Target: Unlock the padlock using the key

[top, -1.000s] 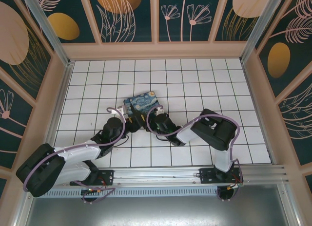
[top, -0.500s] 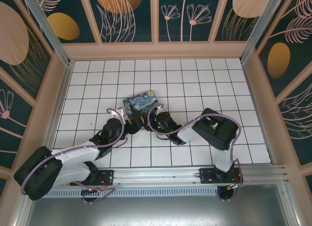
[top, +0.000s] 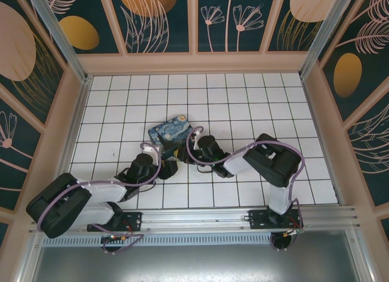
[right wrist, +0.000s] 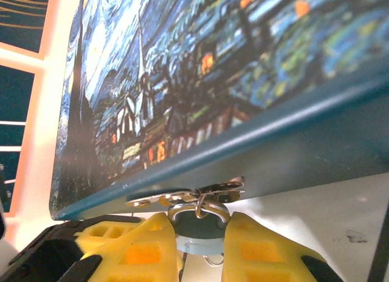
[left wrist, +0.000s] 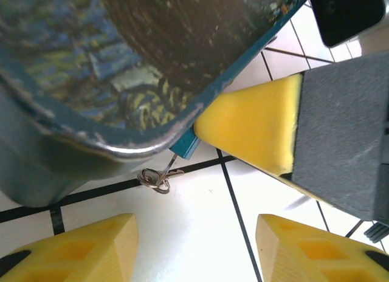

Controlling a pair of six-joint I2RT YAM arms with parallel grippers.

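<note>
The padlock [right wrist: 203, 232] is small, with a blue body and a silver shackle hooked through the metal hasp [right wrist: 188, 196] of the starry-night box [top: 167, 133]. My right gripper [right wrist: 203, 234] is shut on the padlock's body, one yellow finger [right wrist: 146, 248] on each side. In the left wrist view the padlock's blue corner [left wrist: 184, 145] pokes out under the box rim. The key [left wrist: 159, 174] sticks out of it, its ring hanging above the tile. My left gripper [left wrist: 191, 251] stands open just short of the key, with nothing between its fingers. In the top view the left gripper [top: 169, 166] is below the box.
The box [left wrist: 121, 69] lies on the white tiled floor [top: 243, 106], ringed by patterned walls. The right gripper's yellow finger [left wrist: 255, 130] crowds the padlock from the right in the left wrist view. Open tiles lie behind and to both sides of the box.
The left gripper has drawn back toward the near edge. The box has slid a little to the left. The right gripper stays on the padlock.
</note>
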